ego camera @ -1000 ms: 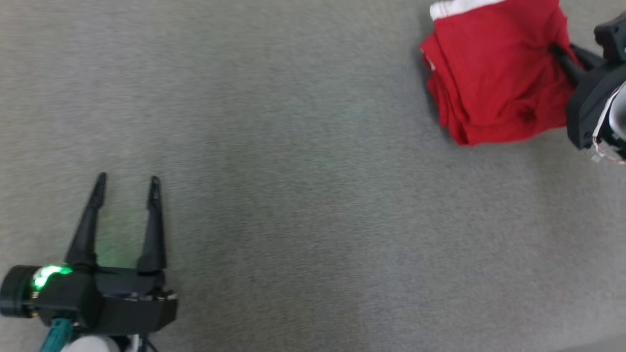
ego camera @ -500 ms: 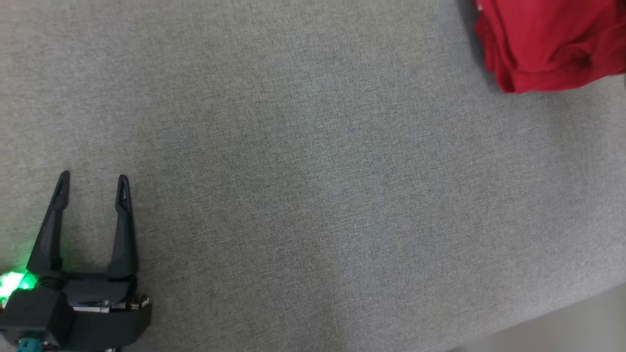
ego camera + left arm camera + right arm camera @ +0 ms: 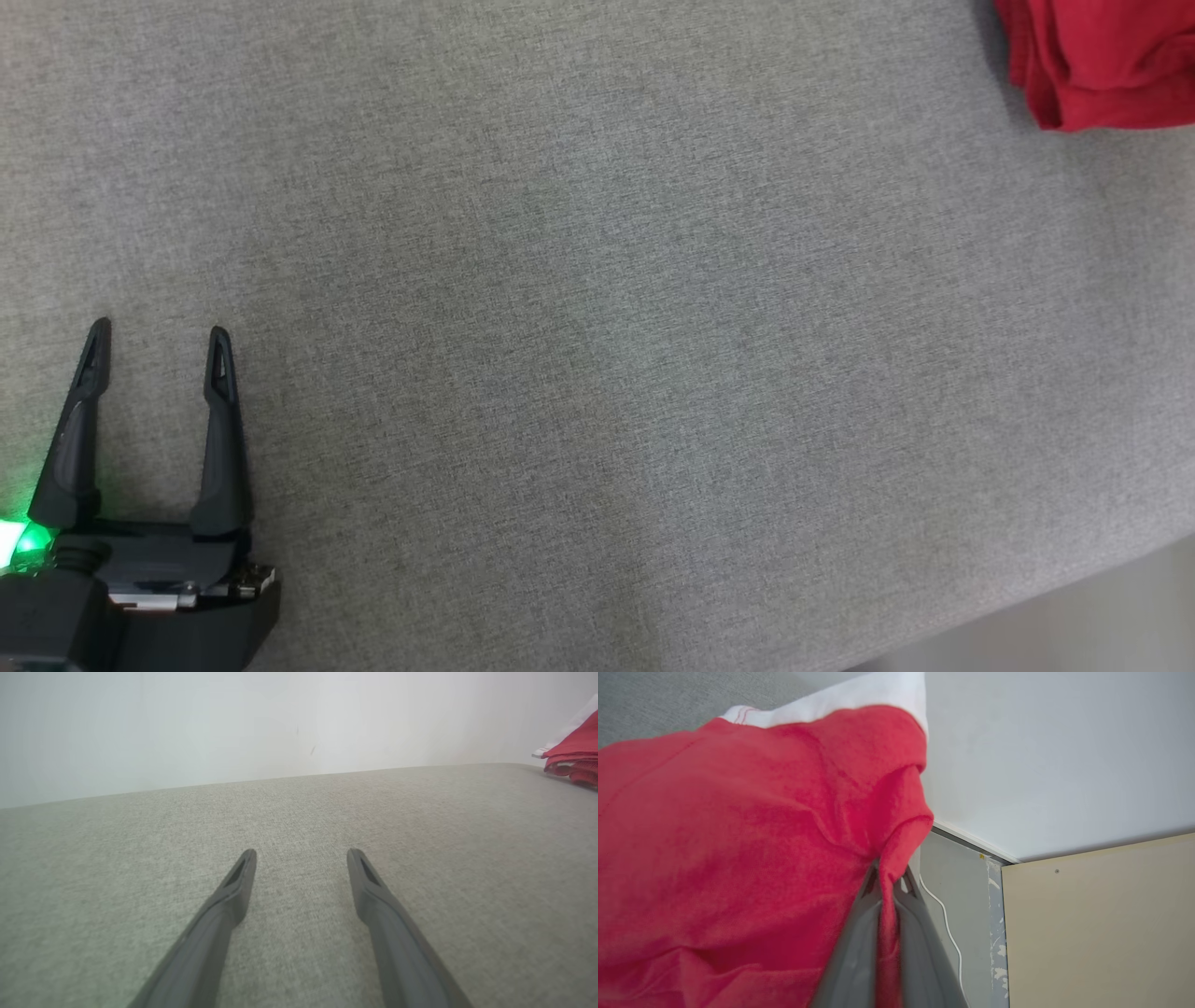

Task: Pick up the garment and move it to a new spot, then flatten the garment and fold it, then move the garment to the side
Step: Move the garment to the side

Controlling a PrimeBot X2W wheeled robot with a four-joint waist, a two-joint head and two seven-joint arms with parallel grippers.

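One by one, went through the views. From the head, found the left gripper (image 3: 159,329) at the lower left, fingers spread wide over the grey fabric surface (image 3: 597,327) with nothing held. Found the garment (image 3: 1102,65), a red folded bundle, as a corner at the upper right, cut off by the frame, so could not read its long axis nor tell whether it rested or hung just above. Noted the surface's near edge (image 3: 1018,611) slanting across the lower right, and much open room between gripper and bundle. From the left wrist, looked along the parted fingers over flat surface toward a pale wall (image 3: 187,728). Caught the garment far off to the right, well apart, with a white band (image 3: 572,728) along its top. From the right wrist, saw the right gripper (image 3: 891,873) pressed together on a fold at the garment's edge, with the red bulk to the left of the jaws and the white band on the far side. Saw, right of the fingers, the wall, a beige panel (image 3: 1101,933) and a thin white cable (image 3: 945,926). Judged the right arm by far the nearer, gripping. Judged the pinch to sit close to the surface's end, so any set-down ought to favour the bulk's side, away from that drop
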